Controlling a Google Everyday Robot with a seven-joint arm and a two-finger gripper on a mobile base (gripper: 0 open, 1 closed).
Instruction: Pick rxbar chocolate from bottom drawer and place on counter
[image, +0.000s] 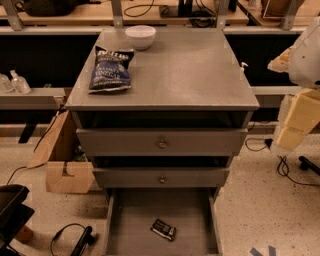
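Observation:
The rxbar chocolate (163, 229), a small black-wrapped bar, lies flat on the grey floor of the open bottom drawer (130, 220), midway across and near the front. The counter (185, 70) is the grey top of the cabinet. My gripper (294, 122) shows as pale blocks under a white arm part (307, 55) at the right edge of the view. It is beside the cabinet's right side, well above and to the right of the bar, and touches nothing.
A blue chip bag (111, 69) lies on the counter's left side and a white bowl (140, 36) stands at its back. Two upper drawers with round knobs (162, 144) are shut. Cardboard boxes (65, 165), cables and a black object (12, 212) are on the floor to the left.

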